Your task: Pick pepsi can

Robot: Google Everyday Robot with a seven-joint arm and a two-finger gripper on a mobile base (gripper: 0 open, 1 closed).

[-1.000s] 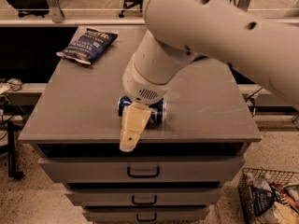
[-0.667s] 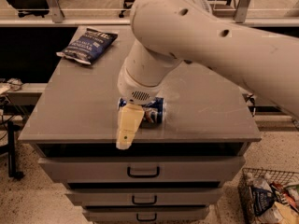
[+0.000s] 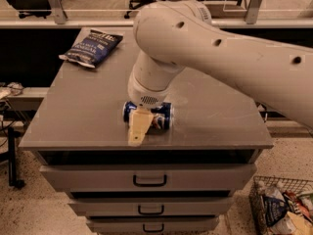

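The pepsi can (image 3: 163,116) is blue with silver ends and lies on its side near the front edge of the grey cabinet top (image 3: 88,111). My gripper (image 3: 137,130) hangs from the big white arm (image 3: 205,48), directly in front of and over the can's left half. It points down toward the front edge and hides the middle of the can. The can rests on the cabinet top.
A dark blue chip bag (image 3: 91,48) lies at the back left corner of the top. Drawers with dark handles (image 3: 149,181) are below. A wire basket (image 3: 283,207) of packets stands on the floor at lower right. Office chairs stand behind the far rail.
The arm's upper part has swung left and now fills less of the view. The gripper has shifted slightly over the can. The can has not moved.
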